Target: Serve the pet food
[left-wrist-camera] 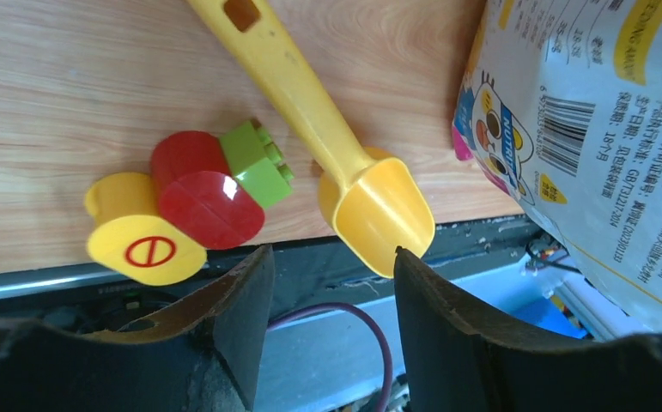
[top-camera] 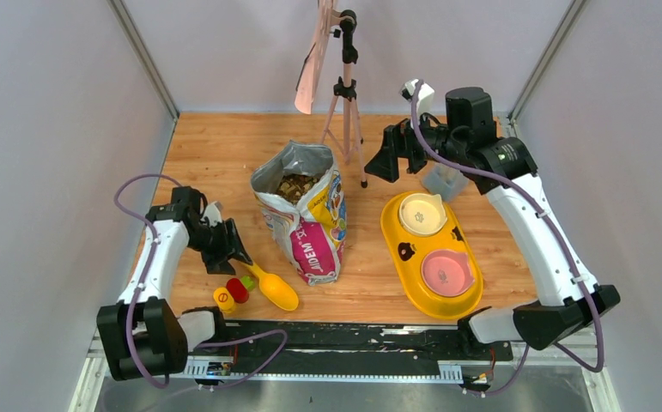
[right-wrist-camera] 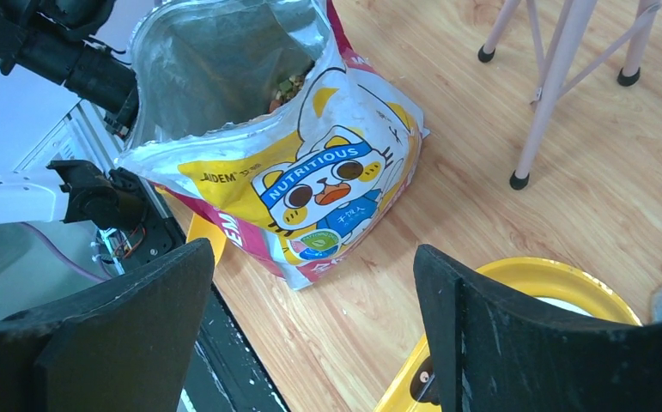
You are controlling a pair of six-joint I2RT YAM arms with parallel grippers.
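The pet food (top-camera: 294,185) shows as brown kibble inside the open top of the white-pink-yellow printed bag (top-camera: 310,230), which stands mid-table; a little kibble also shows in the right wrist view (right-wrist-camera: 286,88). A yellow scoop (top-camera: 272,284) lies empty on the table left of the bag, its bowl toward the near edge (left-wrist-camera: 377,209). My left gripper (top-camera: 234,253) is open and empty, just above the scoop's handle. My right gripper (top-camera: 380,163) is open and empty, hovering right of the bag. A yellow feeder tray (top-camera: 396,249) holds a cream bowl (top-camera: 422,213) and a pink bowl (top-camera: 446,272), both empty.
Red, yellow and green toy blocks (top-camera: 232,291) lie beside the scoop near the table's front edge. A pink tripod (top-camera: 345,94) stands at the back behind the bag. A grey container (top-camera: 444,180) sits under my right arm.
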